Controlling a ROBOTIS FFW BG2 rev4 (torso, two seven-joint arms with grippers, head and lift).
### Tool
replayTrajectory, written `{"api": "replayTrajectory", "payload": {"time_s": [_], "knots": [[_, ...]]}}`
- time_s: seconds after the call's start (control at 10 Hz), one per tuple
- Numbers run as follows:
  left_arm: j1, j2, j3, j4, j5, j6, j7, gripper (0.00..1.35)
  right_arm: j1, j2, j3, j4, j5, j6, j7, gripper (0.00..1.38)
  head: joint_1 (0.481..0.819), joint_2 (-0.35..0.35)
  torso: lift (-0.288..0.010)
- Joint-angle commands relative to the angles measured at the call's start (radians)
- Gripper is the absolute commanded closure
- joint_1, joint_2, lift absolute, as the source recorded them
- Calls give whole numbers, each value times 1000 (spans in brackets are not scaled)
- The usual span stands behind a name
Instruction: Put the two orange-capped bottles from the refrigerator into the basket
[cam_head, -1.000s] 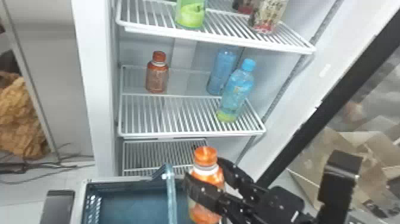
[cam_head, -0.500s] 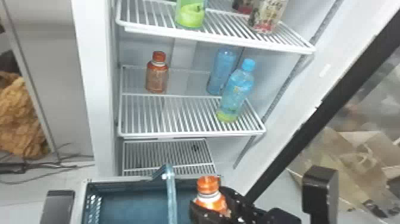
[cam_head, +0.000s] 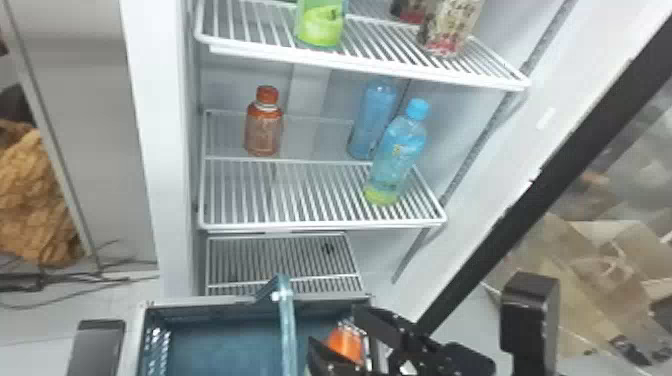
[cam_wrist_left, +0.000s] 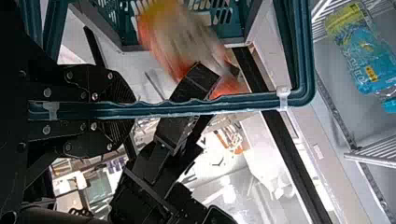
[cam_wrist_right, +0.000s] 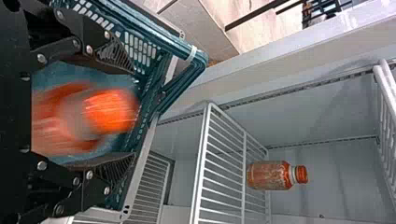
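Head view: one refrigerator (cam_head: 167, 150), open, far; one basket (cam_head: 215, 342), near, left, its handle (cam_head: 286, 330) pinched in my left pincer (cam_wrist_left: 134, 111), out of view; my right pincer (cam_head: 334, 325), spread, by the basket's right side; first orange-capped bottle (cam_head: 346, 344), between that pincer's parted fingers; second orange-capped bottle (cam_head: 263, 129), upright, middle shelf (cam_head: 320, 225), left.

From my head I look forward and down into the refrigerator (cam_head: 167, 150), while my wrist views, the right turned on its side, the left nearly upside down, look from closer in, all three sharing the basket (cam_head: 225, 345) and some wire shelving (cam_head: 320, 224).
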Motion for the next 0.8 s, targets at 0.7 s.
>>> {"api": "replayTrajectory", "payload": {"time_s": [0.7], "knots": [[-12, 0, -6, 2, 2, -2, -1, 1193, -243, 28, 31, 494, 28, -673, -45, 430, 695, -350, -288]]}}
